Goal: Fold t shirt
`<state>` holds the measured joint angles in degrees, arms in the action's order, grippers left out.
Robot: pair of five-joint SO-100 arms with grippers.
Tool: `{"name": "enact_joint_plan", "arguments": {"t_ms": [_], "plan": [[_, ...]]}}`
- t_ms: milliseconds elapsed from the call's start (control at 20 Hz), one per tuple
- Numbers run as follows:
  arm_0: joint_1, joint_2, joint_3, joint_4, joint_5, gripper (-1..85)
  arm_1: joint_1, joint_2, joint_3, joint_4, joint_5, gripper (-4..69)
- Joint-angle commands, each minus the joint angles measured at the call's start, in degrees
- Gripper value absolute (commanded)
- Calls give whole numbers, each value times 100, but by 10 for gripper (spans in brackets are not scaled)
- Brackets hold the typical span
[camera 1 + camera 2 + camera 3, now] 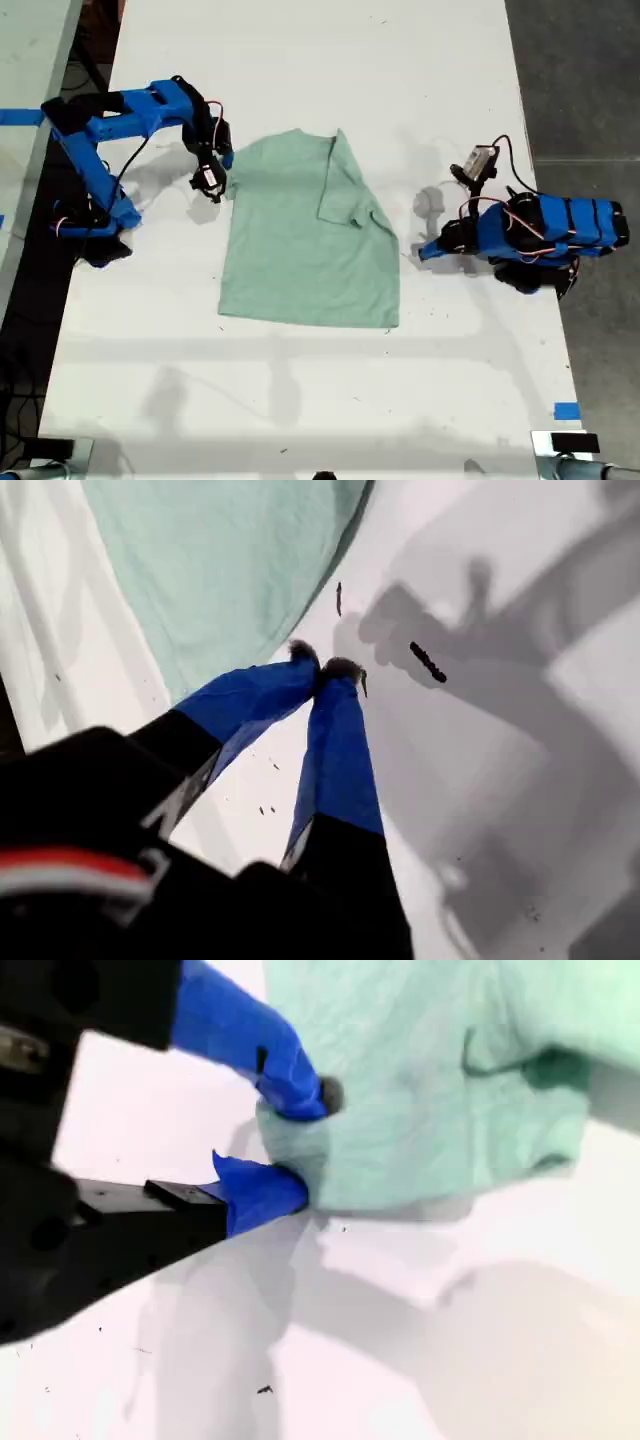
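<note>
On the white table, in the middle between its two long edges, lies the t shirt, pale mint green and spread mostly flat. The sleeve on the exterior view's right is folded inward over the body, so that side runs in a slanting line; the hem lies toward the table's near edge in that view.

My second arm stands by the table's long edge on the exterior view's left, reaching toward the shirt. My second gripper is at the shirt's upper corner on that side, and its blue fingers are nearly closed, pinching a bunched bit of the cloth between them.

My first arm rests low by the opposite long edge, on the exterior view's right. My first gripper has its fingertips pressed together with nothing between them, and it sits just beside the shirt's edge, over bare table.

A small piece of blue tape is stuck near the table's near corner on the exterior view's right.
</note>
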<state>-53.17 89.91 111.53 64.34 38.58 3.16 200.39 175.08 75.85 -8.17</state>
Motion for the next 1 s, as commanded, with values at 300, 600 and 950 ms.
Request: {"name": "enact_joint_plan", "arguments": {"t_ms": [300, 600, 950], "plan": [[1881, 202, -3560, 1846, -1195, -1, 97, 53, 308, 9, 53, 25], [3120, -694, -5625, 1784, -1872, 191, 88, 53, 308, 9, 53, 22], [2083, 2145, -4236, 2681, -1274, -1, 79, 53, 308, 9, 44, 21]]}}
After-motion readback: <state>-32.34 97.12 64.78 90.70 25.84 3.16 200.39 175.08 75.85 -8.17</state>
